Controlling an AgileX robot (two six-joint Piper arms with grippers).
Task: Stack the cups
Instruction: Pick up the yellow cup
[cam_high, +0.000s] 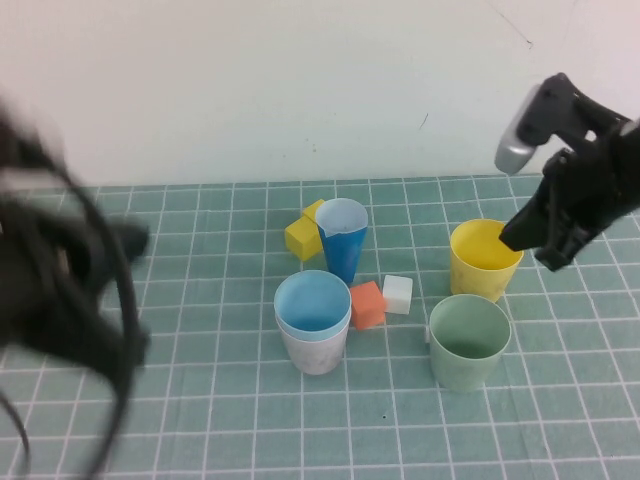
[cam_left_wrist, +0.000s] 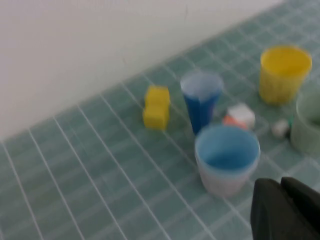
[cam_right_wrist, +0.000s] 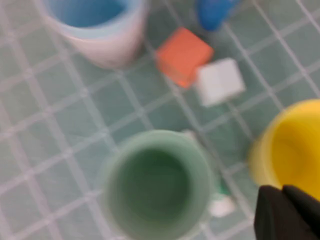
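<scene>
A light blue cup (cam_high: 312, 300) sits nested inside a pale pink cup (cam_high: 316, 352) at the table's middle. The pale green cup (cam_high: 469, 340) stands front right, and the yellow cup (cam_high: 484, 258) stands just behind it. A darker blue cup with a pale rim (cam_high: 342, 238) stands upright behind the nested pair. My right gripper (cam_high: 515, 238) is shut and empty, hovering at the yellow cup's right rim (cam_right_wrist: 292, 145), with the green cup (cam_right_wrist: 157, 185) beside it. My left gripper (cam_high: 130, 240) is shut and empty at the far left, well clear of the nested pair (cam_left_wrist: 227, 160).
Two yellow cubes (cam_high: 303, 232) lie left of the darker blue cup. An orange cube (cam_high: 367, 304) and a white cube (cam_high: 397, 294) lie between the nested pair and the green cup. A pale wall stands behind the green gridded mat (cam_high: 200, 420).
</scene>
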